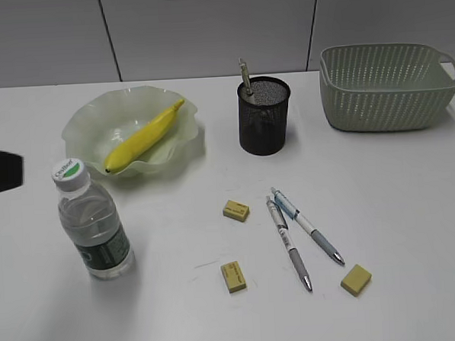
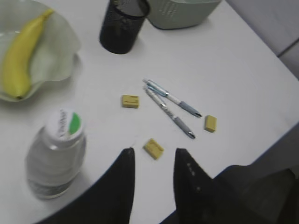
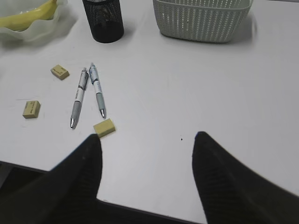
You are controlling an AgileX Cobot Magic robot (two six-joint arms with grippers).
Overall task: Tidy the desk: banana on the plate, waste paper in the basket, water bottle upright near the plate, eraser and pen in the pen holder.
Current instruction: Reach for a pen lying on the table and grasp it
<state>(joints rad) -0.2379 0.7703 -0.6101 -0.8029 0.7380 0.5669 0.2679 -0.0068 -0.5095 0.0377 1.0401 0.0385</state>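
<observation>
Left to right we see bottle (image 1: 95, 227) upright at plate's (image 1: 84, 121) 7 o'clock, banana (image 1: 144, 137) plated, three erasers (image 1: 236, 210) and two pens (image 1: 288, 244) at holder's (image 1: 263, 115) 6 o'clock, so next we need either empty, spread gripper (image 2: 153, 161) lowered onto an eraser.

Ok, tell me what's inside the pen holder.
One pen sticks up from the pen holder, leaning on its rim. The dark mesh hides whatever lies lower, so an eraser inside cannot be ruled out.

Your white desk (image 1: 412, 206) carries plate (image 1: 87, 120), upright bottle (image 1: 93, 227), mesh cup (image 1: 264, 126), basket (image 1: 387, 93); three erasers (image 2: 153, 148) and two pens (image 2: 170, 114) lie beyond the left jaws.
</observation>
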